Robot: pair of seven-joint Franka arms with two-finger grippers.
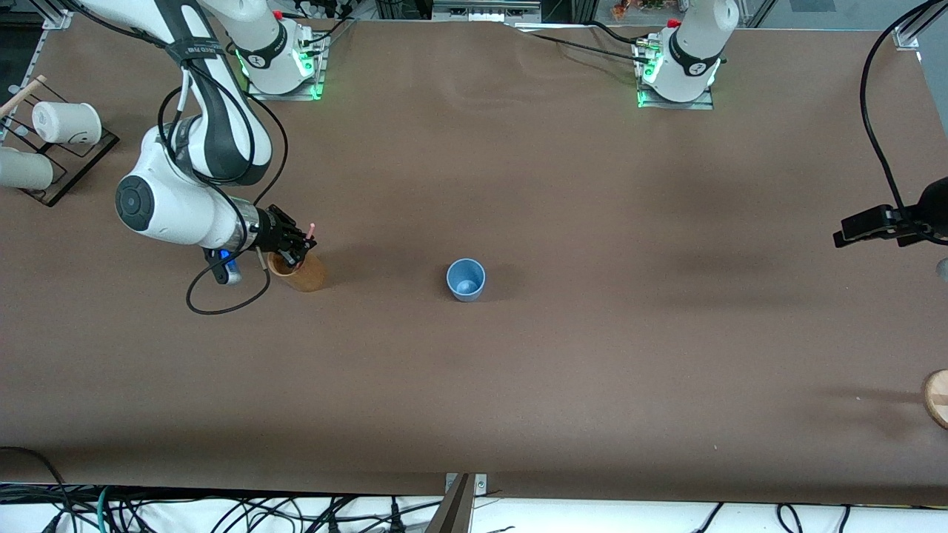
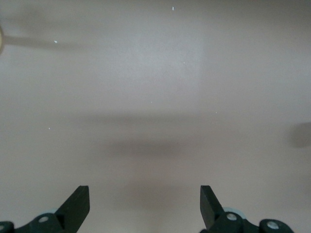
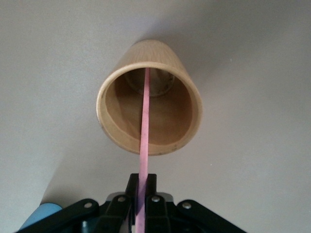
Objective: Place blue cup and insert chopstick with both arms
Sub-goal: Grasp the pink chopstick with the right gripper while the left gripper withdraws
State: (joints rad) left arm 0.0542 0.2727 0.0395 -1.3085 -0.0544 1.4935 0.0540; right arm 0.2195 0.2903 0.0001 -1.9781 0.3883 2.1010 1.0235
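The blue cup (image 1: 466, 279) stands upright and empty near the middle of the table. Toward the right arm's end, an orange-brown cup (image 1: 300, 272) (image 3: 148, 111) holds the lower end of the pink chopstick (image 1: 312, 228) (image 3: 144, 121). My right gripper (image 1: 295, 248) (image 3: 142, 180) is just above that cup's rim and is shut on the chopstick's upper part. My left gripper (image 1: 859, 226) (image 2: 145, 191) waits open above bare table at the left arm's end, with nothing between its fingers.
Two white cups (image 1: 67, 122) (image 1: 22, 169) lie on a dark rack at the right arm's end. A round wooden piece (image 1: 937, 396) sits at the table's edge at the left arm's end. A black cable (image 1: 222, 303) loops beside the brown cup.
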